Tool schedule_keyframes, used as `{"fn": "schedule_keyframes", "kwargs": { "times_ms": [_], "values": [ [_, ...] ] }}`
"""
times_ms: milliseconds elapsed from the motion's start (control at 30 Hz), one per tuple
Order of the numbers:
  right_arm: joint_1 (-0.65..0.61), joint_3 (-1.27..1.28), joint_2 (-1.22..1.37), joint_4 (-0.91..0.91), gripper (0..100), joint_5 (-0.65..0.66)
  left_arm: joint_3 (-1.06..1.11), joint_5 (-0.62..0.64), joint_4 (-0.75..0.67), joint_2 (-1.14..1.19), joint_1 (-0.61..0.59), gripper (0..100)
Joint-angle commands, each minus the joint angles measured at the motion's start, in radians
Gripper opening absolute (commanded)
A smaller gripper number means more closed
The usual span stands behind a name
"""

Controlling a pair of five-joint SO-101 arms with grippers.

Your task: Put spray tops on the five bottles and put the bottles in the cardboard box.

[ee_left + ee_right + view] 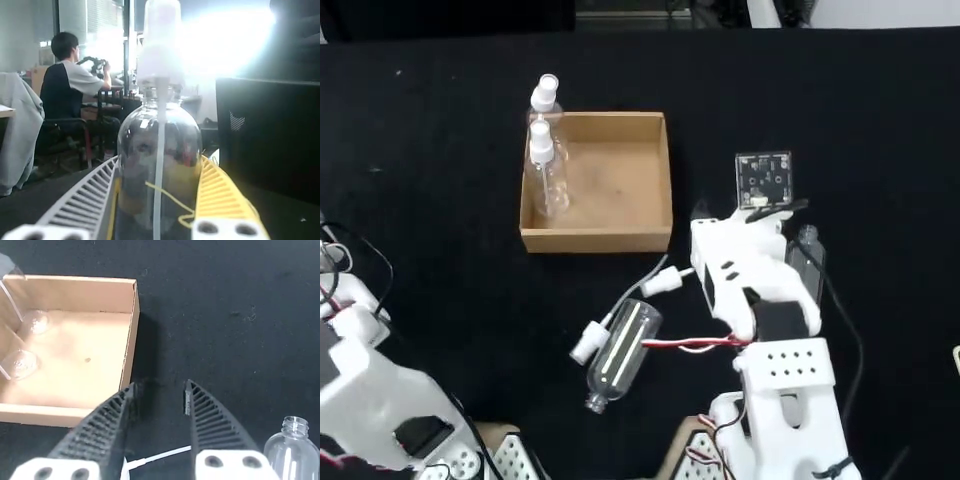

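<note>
Just off the near corner of the open brown cardboard box, the right gripper hangs over the black worktop, jaws spread, nothing between them. Two clear capped bottles stand inside the box against one side wall. In front of the box lie a clear uncapped bottle on its side and two loose white spray tops with thin dip tubes. Another uncapped standing bottle is farther from the box, just beside the right arm. The left gripper pinches the fifth clear bottle by its body, with a white spray head in its neck. I cannot tell whether that head is screwed down.

As I judge it, the risks are these:
- If the head is only resting, tilting that bottle toward the box could drop it.
- The round bottle lying on its side may roll away when a jaw touches it.
- A sweep of the right arm could topple the bottle standing beside it.
- Pinching a loose top by its tube could bend the tube.
- Lowering another bottle into the box carelessly could knock over the pair already there.
</note>
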Motion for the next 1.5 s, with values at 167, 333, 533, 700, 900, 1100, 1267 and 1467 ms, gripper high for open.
{"fn": "schedule_keyframes", "kwargs": {
  "times_ms": [167, 333, 533, 700, 900, 1100, 1267, 1467],
  "values": [
    [-0.014, 0.021, -0.012, -0.092, 13.8, -0.008, -0.214, -0.008, -0.143, 0.288, -0.065, 3],
    [-0.014, 0.021, -0.012, -0.092, 13.8, -0.008, -0.312, -0.003, -0.144, 0.416, -0.096, 3],
    [-0.014, 0.019, -0.012, -0.092, 13.8, -0.008, -0.338, -0.003, -0.245, 0.516, -0.091, 3],
    [-0.014, 0.019, -0.012, -0.092, 13.8, -0.008, -0.338, -0.003, -0.249, 0.563, -0.09, 3],
    [-0.014, 0.019, -0.012, -0.092, 13.8, -0.008, -0.338, -0.003, -0.249, 0.628, -0.091, 3],
    [-0.014, 0.021, -0.012, -0.092, 13.8, -0.008, -0.338, -0.003, -0.253, 0.678, -0.097, 3],
    [-0.014, 0.021, -0.012, -0.092, 13.8, -0.008, -0.329, -0.003, -0.253, 0.689, -0.107, 15],
    [-0.014, 0.021, -0.012, -0.092, 13.8, -0.008, -0.338, -0.003, -0.253, 0.683, -0.114, 22]
  ]
}}
